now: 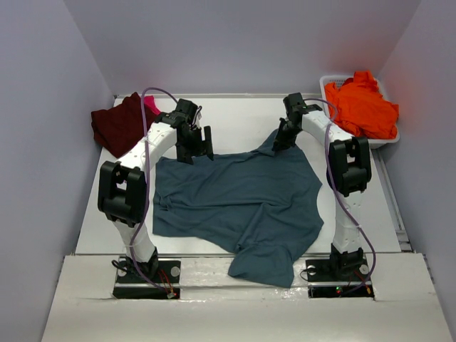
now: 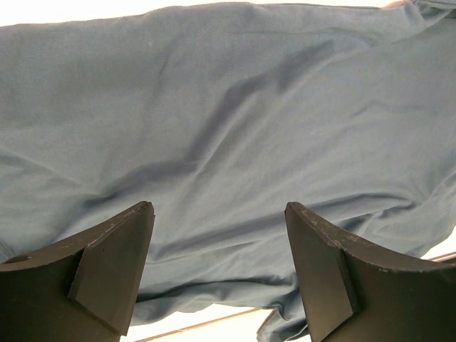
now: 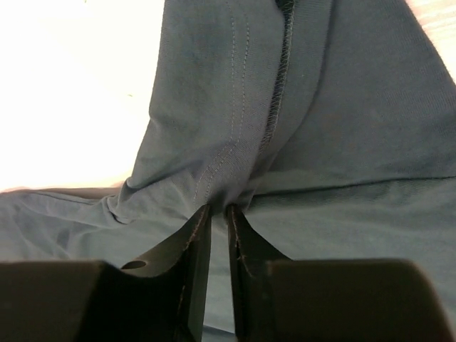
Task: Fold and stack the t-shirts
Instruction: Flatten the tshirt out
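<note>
Top view: you've got the teal-blue t-shirt (image 1: 235, 206) spread over the middle of the table (image 1: 242, 114), wrinkled, w/ its near part hanging over the table's front edge between the arm bases; left gripper (image 1: 199, 146) sits over the shirt's far-left edge; right gripper (image 1: 281, 139) is at the far-right edge, where the cloth rises to a peak at the tool. Maroon t-shirt (image 1: 117, 125) lies bunched at the far-left corner, a bit of pink t-shirt (image 1: 151, 105) showing just behind it; orange t-shirt (image 1: 362, 107) is heaped in the white tub (image 1: 388, 139) at the far right.

Left wrist: your left gripper (image 2: 219, 210) is spread wide, both fingers (image 2: 107, 271) apart w/ nothing between them; teal-blue cloth (image 2: 214, 107) fills the view below; can't tell if the tips touch it.

Right wrist: your right gripper (image 3: 219, 210) is pressed nearly together, pinching a fold of the teal-blue t-shirt (image 3: 299, 107); a stitched seam runs up from the pinch; bare table (image 3: 71, 92) shows at upper left.
</note>
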Controlling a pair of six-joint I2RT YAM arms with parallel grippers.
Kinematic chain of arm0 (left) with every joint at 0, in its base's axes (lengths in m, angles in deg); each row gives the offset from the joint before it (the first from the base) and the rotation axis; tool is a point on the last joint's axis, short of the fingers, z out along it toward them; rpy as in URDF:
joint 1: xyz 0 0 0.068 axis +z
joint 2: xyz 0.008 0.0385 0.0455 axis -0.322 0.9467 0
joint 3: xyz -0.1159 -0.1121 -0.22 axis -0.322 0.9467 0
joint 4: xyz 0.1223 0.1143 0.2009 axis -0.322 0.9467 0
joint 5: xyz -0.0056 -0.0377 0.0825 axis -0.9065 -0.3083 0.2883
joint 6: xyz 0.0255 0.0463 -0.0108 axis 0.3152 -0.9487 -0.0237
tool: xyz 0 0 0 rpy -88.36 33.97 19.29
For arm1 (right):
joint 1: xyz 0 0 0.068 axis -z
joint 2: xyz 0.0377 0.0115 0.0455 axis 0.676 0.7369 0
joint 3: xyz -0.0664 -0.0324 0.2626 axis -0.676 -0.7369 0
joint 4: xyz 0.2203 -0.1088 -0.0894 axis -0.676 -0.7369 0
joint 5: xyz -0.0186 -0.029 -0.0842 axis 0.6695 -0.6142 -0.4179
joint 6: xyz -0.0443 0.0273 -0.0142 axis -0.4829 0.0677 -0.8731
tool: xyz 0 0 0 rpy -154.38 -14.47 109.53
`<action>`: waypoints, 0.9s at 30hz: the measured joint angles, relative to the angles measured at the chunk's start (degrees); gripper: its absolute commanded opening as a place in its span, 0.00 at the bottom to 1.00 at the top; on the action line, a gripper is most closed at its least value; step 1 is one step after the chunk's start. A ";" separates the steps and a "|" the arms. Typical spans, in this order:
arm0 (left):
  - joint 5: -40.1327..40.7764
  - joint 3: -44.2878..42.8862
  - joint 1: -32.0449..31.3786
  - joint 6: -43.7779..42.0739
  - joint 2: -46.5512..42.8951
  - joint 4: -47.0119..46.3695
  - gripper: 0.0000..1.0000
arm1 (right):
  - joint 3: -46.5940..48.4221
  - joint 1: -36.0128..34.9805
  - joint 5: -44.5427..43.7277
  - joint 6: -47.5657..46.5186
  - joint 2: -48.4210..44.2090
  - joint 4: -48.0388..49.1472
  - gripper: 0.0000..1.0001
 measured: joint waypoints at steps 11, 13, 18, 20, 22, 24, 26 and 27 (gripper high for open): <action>-0.02 0.35 0.00 -0.02 0.00 -0.33 0.86 | 5.05 0.00 0.79 -0.02 2.89 -0.90 0.07; -0.02 0.44 0.00 -0.02 0.00 -0.42 0.86 | 7.19 0.00 1.07 -0.04 3.43 -1.57 0.07; -0.02 0.94 0.00 -0.02 0.00 -0.63 0.86 | 14.10 0.00 1.92 -0.20 5.46 -3.43 0.07; -0.02 1.05 0.00 -0.02 0.00 -0.61 0.86 | 16.72 0.00 2.73 -0.44 6.43 -3.69 0.07; -0.02 1.07 0.00 -0.04 0.00 -0.59 0.86 | 19.63 0.00 3.80 -0.57 7.65 -4.52 0.07; -0.02 1.07 0.00 -0.04 0.00 -0.66 0.86 | 23.30 0.00 5.99 -1.03 9.42 -5.05 0.07; -0.04 1.14 0.31 -0.07 0.00 -0.70 0.86 | 26.86 0.00 8.02 -1.40 11.65 -5.31 0.07; -0.04 1.22 0.37 -0.07 0.00 -0.76 0.86 | 27.96 0.00 9.01 -1.60 12.46 -5.31 0.07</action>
